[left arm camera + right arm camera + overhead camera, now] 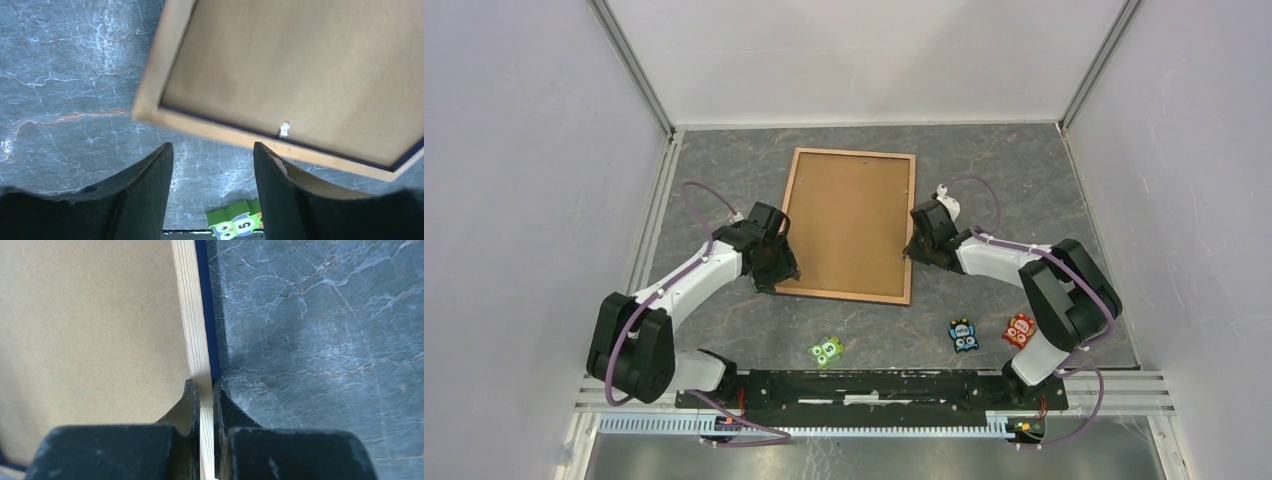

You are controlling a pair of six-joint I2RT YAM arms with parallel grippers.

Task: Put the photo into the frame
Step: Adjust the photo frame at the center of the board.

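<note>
Two grippers at work. Right gripper: jaws pinched almost together on the right-hand rail of the large thin-railed rectangular picture frame. Its light wood back is up, and the dark blue front shows along the outer edge.

Left gripper: jaws well apart, holding nothing. The frame's near-left corner sits just ahead of the fingertips, not touching.

Plain brown cardboard backing board fills the frame, inward of both grippers. Photo not in sight in any view; cannot tell whether it lies under the board.

Frame lies face down, seemingly flat, on the grey marbled tabletop between the two grippers. Its long axis runs away from the arm bases, slightly skewed.

Risks, my reading: a pinch on one thin rail could tip or twist the frame if it is raised, letting the board slide. The left fingers, moving in, could knock the corner and swing the frame out of the right grip.
</note>
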